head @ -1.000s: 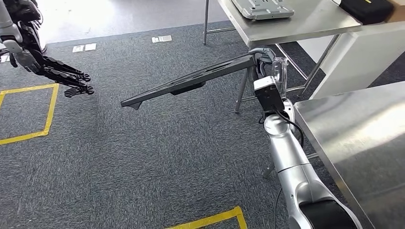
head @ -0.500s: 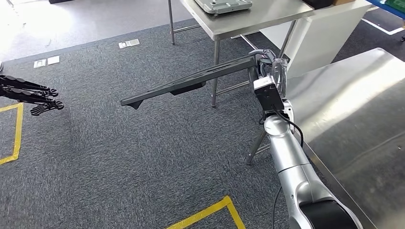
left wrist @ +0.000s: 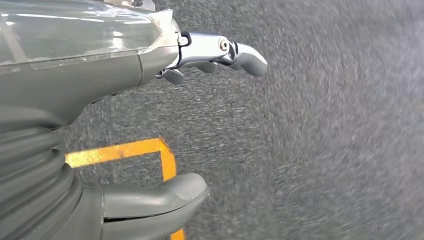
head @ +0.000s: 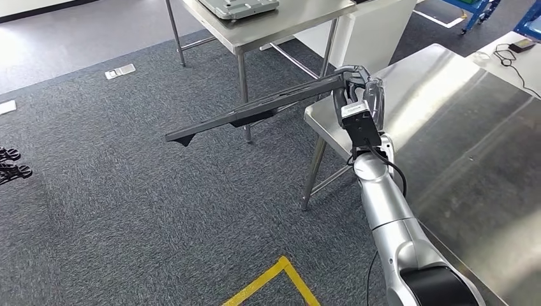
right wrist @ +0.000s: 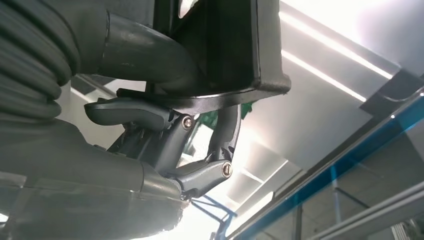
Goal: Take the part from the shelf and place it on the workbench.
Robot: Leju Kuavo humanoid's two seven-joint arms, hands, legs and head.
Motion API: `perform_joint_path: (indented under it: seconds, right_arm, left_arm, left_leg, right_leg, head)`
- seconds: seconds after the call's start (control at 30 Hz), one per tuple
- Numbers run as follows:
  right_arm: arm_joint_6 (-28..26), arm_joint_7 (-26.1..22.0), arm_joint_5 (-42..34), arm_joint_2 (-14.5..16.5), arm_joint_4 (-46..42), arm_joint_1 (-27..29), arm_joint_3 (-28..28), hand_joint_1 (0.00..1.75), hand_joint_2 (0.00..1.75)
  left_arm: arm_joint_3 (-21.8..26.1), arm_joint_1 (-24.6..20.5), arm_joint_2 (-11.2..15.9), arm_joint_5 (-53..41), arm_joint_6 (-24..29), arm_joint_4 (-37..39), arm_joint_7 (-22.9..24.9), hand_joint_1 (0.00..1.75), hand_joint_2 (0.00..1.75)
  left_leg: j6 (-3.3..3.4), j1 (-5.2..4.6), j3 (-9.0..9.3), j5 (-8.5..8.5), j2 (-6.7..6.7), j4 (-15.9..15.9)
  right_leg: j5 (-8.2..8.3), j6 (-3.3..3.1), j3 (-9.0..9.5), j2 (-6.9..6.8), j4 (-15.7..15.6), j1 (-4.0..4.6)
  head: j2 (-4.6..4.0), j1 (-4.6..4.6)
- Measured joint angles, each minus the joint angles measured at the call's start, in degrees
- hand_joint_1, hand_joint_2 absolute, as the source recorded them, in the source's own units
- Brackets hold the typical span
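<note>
The right hand (head: 352, 81) grips one end of the long dark part (head: 255, 109), which juts left over the carpet beside the near worktop (head: 459, 146). The left hand (left wrist: 100, 75) holds nothing, its fingers (left wrist: 240, 50) apart.

The part (head: 255, 109) is matte black throughout. The right hand (head: 353, 81) is dark grey, mounted on a silver arm (head: 383, 204). The left hand (left wrist: 125, 100) is grey with a ribbed cover. The tabletop (head: 472, 166) is brushed silver steel. The floor (head: 127, 210) is covered in speckled dark grey carpet, marked with yellow tape (head: 274, 280).
</note>
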Motion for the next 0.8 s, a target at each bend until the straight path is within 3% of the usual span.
perform_joint_path:
  seconds: [0.07,0.13,0.2,0.27,0.3,0.33,0.37,0.43,0.5,0.57,0.6,0.67,0.73,0.77,0.8]
  right_arm:
    - [-0.03,-0.07,-0.09,-0.34,-0.01,0.19,-0.28,1.75,1.75]
    - [-0.04,-0.17,-0.26,-0.70,0.00,0.23,-0.64,1.75,1.75]
    - [-0.05,-0.34,-0.44,-0.79,0.03,0.22,-0.80,1.75,1.75]
    - [-0.06,-0.45,-0.55,-0.79,0.16,0.59,-0.82,1.75,1.75]
    - [-0.06,-0.47,-0.57,-0.81,0.26,0.82,-0.84,1.75,1.75]
    - [-0.06,-0.47,-0.59,-0.84,0.33,0.98,-0.85,1.75,1.75]
    - [-0.06,-0.49,-0.59,-0.85,0.37,1.05,-0.86,1.75,1.75]
    - [-0.06,-0.53,-0.57,-0.86,0.39,1.09,-0.87,1.75,1.75]
    - [-0.08,-0.58,-0.57,-0.86,0.39,1.12,-0.87,1.75,1.75]
    - [-0.12,-0.62,-0.61,-0.97,0.38,1.06,-1.00,1.75,1.75]
    - [-0.15,-0.65,-0.64,-1.01,0.37,1.02,-1.11,1.75,1.75]
    - [-0.24,-0.79,-0.73,-1.01,0.35,0.78,-1.34,1.75,1.75]
    - [-0.35,-0.99,-0.81,-0.81,0.40,0.65,-1.45,1.75,1.75]
    - [-0.39,-1.08,-0.87,-0.71,0.45,0.70,-1.51,1.75,1.75]
    - [-0.41,-1.15,-0.91,-0.65,0.50,0.75,-1.59,1.75,1.75]
  left_arm:
    - [-0.02,-0.07,-0.07,-0.08,0.00,0.00,0.00,0.00,1.75]
    - [-0.04,-0.19,-0.09,-0.11,0.00,-0.03,-0.01,0.00,1.75]
    - [-0.02,-0.15,-0.01,-0.15,0.00,-0.05,-0.01,0.00,1.75]
    - [-0.01,-0.08,0.02,-0.16,0.00,-0.05,-0.01,0.00,1.75]
    - [-0.02,-0.07,0.02,-0.16,0.00,-0.05,-0.01,0.00,1.75]
    - [-0.02,-0.08,0.01,-0.16,0.00,-0.05,-0.01,0.00,1.75]
    - [-0.02,-0.09,-0.02,-0.17,0.00,-0.05,-0.01,0.00,1.75]
    - [-0.02,-0.14,0.03,-0.18,0.01,-0.07,-0.01,0.00,1.75]
    - [-0.03,-0.19,0.08,-0.22,0.04,-0.09,-0.01,0.00,1.75]
    - [-0.05,-0.26,-0.01,-0.25,0.08,-0.10,-0.01,0.00,1.75]
    - [-0.05,-0.35,-0.03,-0.26,0.10,-0.11,-0.01,0.00,1.75]
    - [-0.05,-0.42,-0.03,-0.32,0.16,-0.11,-0.01,0.00,1.75]
    - [-0.04,-0.24,-0.02,-0.35,0.27,-0.09,-0.01,0.00,1.75]
    - [-0.03,-0.12,-0.03,-0.34,0.36,-0.08,-0.01,0.00,1.75]
    - [-0.02,-0.05,-0.03,-0.34,0.46,-0.07,-0.01,0.00,1.75]
  left_leg:
    - [0.84,-0.30,0.08,0.54,1.40,-0.46]
    - [1.91,-0.37,0.22,1.22,2.86,-1.27]
    - [2.50,-0.60,0.15,1.52,4.35,-1.64]
    - [2.59,-0.81,0.01,1.54,5.97,-1.63]
    - [2.57,-0.85,-0.03,1.53,6.74,-1.62]
    - [2.53,-0.86,-0.03,1.50,7.47,-1.60]
    - [2.45,-0.85,0.00,1.45,8.16,-1.57]
    - [2.02,-1.02,0.15,1.28,9.38,-1.55]
    - [1.36,-1.29,0.39,1.07,10.36,-1.56]
    - [0.77,-1.35,0.67,0.87,11.40,-1.61]
    - [0.43,-1.18,0.61,0.59,11.24,-1.45]
    - [-0.15,-0.80,-0.64,-1.58,8.70,1.46]
    - [-0.46,-0.60,-4.02,-5.46,5.54,8.90]
    - [-0.54,-0.58,-5.82,-6.87,4.88,12.65]
    - [-0.58,-0.54,-6.95,-7.18,4.62,14.72]
  right_leg:
    - [0.45,0.92,-0.67,0.70,-0.21,-0.18]
    - [-0.64,1.18,-2.12,-1.76,1.78,0.00]
    - [-3.67,0.96,-5.26,-4.90,8.34,0.10]
    - [-6.01,1.22,-8.25,-5.66,15.15,-0.08]
    - [-6.14,1.62,-8.49,-5.84,16.07,-0.23]
    - [-5.38,2.17,-7.43,-6.19,14.37,-0.42]
    - [-4.06,2.75,-5.23,-6.87,10.52,-0.60]
    - [-1.61,3.21,-0.68,-9.37,2.45,-0.63]
    - [-0.69,2.55,0.86,-10.48,-0.56,-0.22]
    - [-0.46,1.69,0.64,-9.33,-0.63,0.00]
    - [-0.36,1.29,0.66,-8.70,-0.71,-0.30]
    - [-0.10,0.39,0.77,-7.49,-0.87,-0.94]
    - [0.03,-0.22,0.76,-6.21,-0.89,-1.04]
    - [0.06,-0.37,0.73,-5.50,-0.87,-0.93]
    - [0.06,-0.38,0.71,-4.75,-0.84,-0.87]
  head:
    - [0.00,0.01]
    - [0.00,0.23]
    - [0.00,0.55]
    - [0.00,0.63]
    - [0.00,0.63]
    - [0.00,0.64]
    - [0.00,0.65]
    - [0.00,0.60]
    - [0.00,0.58]
    - [0.00,0.57]
    - [0.00,0.47]
    - [0.00,0.29]
    - [0.00,0.08]
    - [0.00,0.01]
    - [0.00,-0.01]
